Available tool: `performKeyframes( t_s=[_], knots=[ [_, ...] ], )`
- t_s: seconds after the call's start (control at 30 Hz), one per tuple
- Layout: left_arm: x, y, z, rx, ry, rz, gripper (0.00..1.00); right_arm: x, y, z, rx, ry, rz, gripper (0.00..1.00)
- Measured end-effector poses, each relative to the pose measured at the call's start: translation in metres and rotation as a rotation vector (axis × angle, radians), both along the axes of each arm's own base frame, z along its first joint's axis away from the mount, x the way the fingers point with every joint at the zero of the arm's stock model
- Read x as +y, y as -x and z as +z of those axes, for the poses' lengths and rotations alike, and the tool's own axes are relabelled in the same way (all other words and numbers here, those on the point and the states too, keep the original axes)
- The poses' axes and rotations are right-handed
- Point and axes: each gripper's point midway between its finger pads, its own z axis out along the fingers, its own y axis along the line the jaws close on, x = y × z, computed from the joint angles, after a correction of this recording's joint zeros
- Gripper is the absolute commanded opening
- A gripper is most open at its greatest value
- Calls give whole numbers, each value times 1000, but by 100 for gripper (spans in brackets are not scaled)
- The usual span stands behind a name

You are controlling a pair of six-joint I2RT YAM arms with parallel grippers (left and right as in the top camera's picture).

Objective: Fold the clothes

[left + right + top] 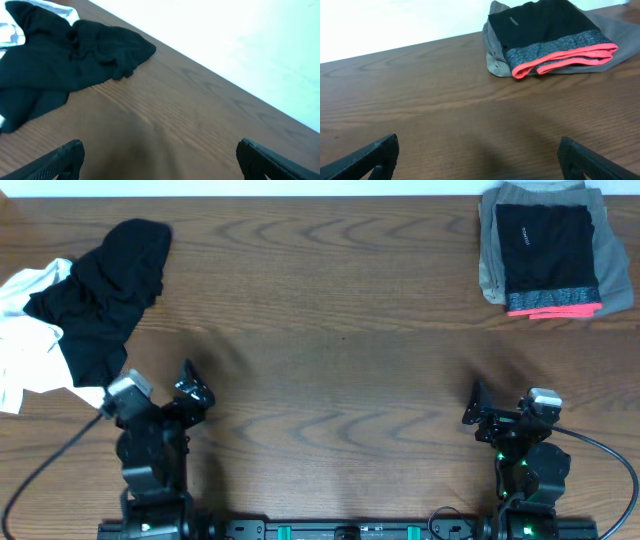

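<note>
At the near edge of the table [330,310] the left gripper [192,390] is raised well above bare wood, its claw spread wide with nothing in it. Its own camera shows the two black fingers [65,157] far apart at the bottom corners of the view. The right gripper [478,408] stands the same way on the other side, spread wide and holding nothing (its wrist view shows only wood grain between the fingertips [380,152]). Both grippers are well apart from each other, but only the right one is well clear of the clothes.

Farther back on the left, a black garment [105,295] lies crumpled in a loose heap. It lies partly over a white T-shirt [25,330], which is bunched up too and reaches the table's left edge. From the left wrist the black heap [60,55] lies ahead and to the left, with a bit of white [10,32] showing past it.

In the far right corner the black trousers [545,245] lie folded into a neat rectangle, with the grey-and-coral waistband [555,305] along the near side. They rest on top of grey-khaki shorts [490,250], which stick out beyond them on the left, right and far sides. The right wrist view shows the same stack, trousers [540,22] over shorts [495,55], ahead and to the right
</note>
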Motion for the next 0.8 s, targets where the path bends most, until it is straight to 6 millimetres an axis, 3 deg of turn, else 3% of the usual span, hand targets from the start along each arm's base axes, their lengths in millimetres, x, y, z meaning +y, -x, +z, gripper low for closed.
performKeyframes(
  t_s=[0.13, 0.37, 0.6, 0.8],
  knots=[
    [-2, 3, -14, -50, -4, -8, 98, 0, 0, 0, 0, 0, 0, 99],
    [-3, 7, -20, -120, -20, -15, 98, 0, 0, 0, 0, 0, 0, 99],
    [-11, 11, 0, -198, -130, -60, 98, 0, 0, 0, 0, 0, 0, 99],
    [-19, 12, 5, -208, -223, -107, 98, 0, 0, 0, 0, 0, 0, 99]
  ],
)
